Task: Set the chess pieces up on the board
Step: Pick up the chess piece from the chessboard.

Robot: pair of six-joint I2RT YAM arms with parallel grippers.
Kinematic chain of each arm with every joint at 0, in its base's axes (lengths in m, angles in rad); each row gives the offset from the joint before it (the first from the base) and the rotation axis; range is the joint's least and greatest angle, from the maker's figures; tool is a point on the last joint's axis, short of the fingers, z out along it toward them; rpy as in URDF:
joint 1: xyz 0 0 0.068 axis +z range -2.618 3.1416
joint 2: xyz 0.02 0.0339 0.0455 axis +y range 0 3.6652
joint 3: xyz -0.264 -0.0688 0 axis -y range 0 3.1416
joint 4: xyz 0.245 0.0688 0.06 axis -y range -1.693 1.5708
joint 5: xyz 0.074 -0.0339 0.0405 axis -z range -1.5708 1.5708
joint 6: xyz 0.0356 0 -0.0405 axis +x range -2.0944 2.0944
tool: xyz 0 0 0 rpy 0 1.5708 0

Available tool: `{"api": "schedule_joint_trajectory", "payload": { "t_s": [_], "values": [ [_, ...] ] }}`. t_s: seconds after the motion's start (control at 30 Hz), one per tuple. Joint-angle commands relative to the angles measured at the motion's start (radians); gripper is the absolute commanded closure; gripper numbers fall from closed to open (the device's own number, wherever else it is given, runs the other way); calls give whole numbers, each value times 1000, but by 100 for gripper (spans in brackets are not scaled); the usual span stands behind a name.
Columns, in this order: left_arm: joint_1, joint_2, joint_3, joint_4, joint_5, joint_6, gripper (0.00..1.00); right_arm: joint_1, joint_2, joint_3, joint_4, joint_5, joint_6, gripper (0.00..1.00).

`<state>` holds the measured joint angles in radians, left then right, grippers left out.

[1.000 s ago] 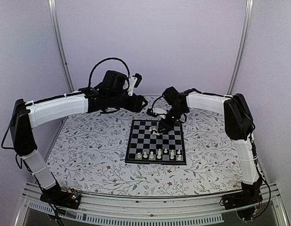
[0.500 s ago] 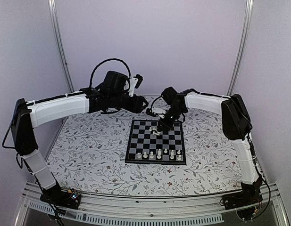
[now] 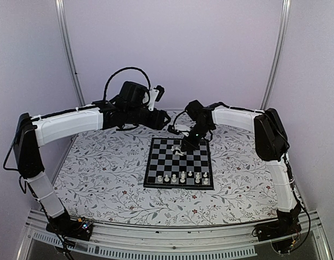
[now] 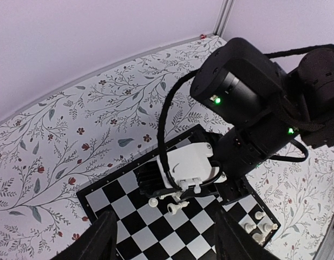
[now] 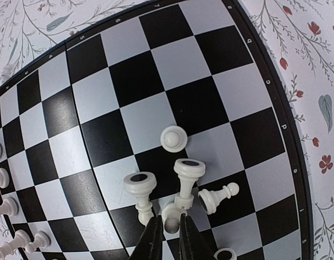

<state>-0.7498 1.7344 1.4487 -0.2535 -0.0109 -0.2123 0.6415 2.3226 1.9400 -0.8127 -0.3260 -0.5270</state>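
board [image 3: 164,160]: 1 | chess pieces [image 5: 173,138]: at least ten | arms [image 3: 64,122]: 2

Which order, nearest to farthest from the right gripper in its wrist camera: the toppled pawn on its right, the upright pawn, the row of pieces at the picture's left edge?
1. the toppled pawn, just right of the right gripper.
2. the upright pawn, ahead, mid-board.
3. the row of pieces, far off at the left edge.
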Motion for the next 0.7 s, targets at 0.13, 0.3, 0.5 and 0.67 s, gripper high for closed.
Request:
{"api": "schedule_joint_trajectory", "payload": {
  "t_s": [0.13,0.3,0.5,0.67],
  "values": [
    [8,17,27,-11,3,11,37,3,19,19,-21,1,8,94],
    [7,15,27,-12,3,12,37,4,-16,5,-38,17,1,96],
    [8,13,29,-12,3,14,37,4,-138,-68,-17,18,0,97],
    [7,15,28,-13,3,13,37,13,-203,-126,-8,5,6,97]
  ]
}}
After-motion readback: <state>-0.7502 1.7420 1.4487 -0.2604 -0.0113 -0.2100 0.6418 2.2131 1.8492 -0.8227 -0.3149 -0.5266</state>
